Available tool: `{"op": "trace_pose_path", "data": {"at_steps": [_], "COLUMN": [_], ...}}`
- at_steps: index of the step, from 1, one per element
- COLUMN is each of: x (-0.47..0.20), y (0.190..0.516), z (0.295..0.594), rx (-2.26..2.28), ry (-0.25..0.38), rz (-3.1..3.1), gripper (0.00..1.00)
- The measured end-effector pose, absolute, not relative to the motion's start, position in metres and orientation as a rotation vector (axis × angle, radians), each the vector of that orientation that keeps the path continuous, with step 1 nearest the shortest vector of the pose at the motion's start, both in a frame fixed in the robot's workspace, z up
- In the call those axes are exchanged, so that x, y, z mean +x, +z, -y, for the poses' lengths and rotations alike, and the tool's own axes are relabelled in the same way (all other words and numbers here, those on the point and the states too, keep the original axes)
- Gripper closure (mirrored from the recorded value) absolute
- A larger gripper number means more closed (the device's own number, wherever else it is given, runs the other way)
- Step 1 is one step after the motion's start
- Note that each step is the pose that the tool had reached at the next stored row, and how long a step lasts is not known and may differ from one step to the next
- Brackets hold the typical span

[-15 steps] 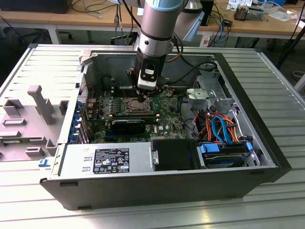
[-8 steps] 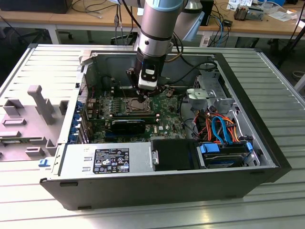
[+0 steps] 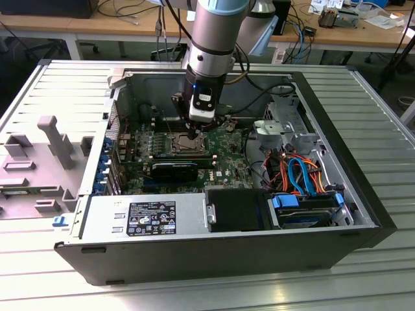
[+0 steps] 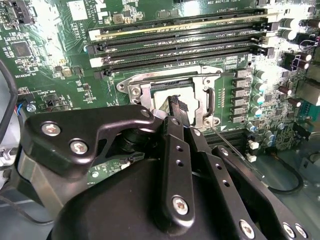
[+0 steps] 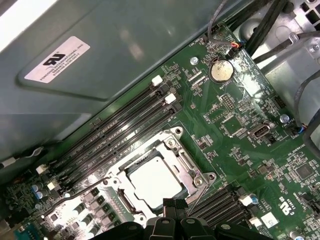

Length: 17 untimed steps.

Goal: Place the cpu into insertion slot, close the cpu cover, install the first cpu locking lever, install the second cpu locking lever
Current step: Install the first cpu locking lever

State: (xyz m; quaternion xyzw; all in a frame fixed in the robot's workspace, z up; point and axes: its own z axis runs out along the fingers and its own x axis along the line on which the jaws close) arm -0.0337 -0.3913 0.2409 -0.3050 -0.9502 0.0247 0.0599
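Deep inside an open steel computer case (image 3: pixel 194 259) on a ribbed grey table (image 3: pixel 363 272), hemmed in on one flank by the dull sheet-metal case wall (image 5: pixel 125 45) with its white label. Just beside the socket, four long narrow black memory slots (image 4: pixel 180 42); on its other side, a row of grey square chokes (image 4: pixel 241 95) and small round capacitors (image 4: pixel 261 95). Farther across the glossy green motherboard (image 5: pixel 235 125), a shiny coin battery (image 5: pixel 221 71). Towards the exterior view's right, a tangle of blue and orange cables (image 3: pixel 301 175); nearer that camera, a boxy silver power supply (image 3: pixel 146 217) next to a black shroud (image 3: pixel 237 208). Hanging straight down from the thick grey arm (image 3: pixel 214 32) over the insertion slot (image 3: pixel 183 144): the gripper (image 4: pixel 177 107), matte black with bolted links, fingers pressed together into one blunt tip, nothing visible between them. Tip low over the cpu, at the inner edge of the cpu cover (image 5: pixel 189 166); touching or not, cannot tell. Lying flat in the slot, the cpu (image 5: pixel 152 181), a smooth pale grey square, framed all round by that thin silvery cover lying closed over its rim. Slanting away from one corner of the socket, a thin wire locking lever (image 4: pixel 235 150).
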Motion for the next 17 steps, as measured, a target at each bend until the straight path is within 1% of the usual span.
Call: {"op": "trace_pose_path", "data": {"at_steps": [17], "x": [-0.0337], "y": [0.2409], "z": [0.3913], "rx": [-0.866], "ry": [0.078], "rz": [2.895], "gripper": [0.89]}}
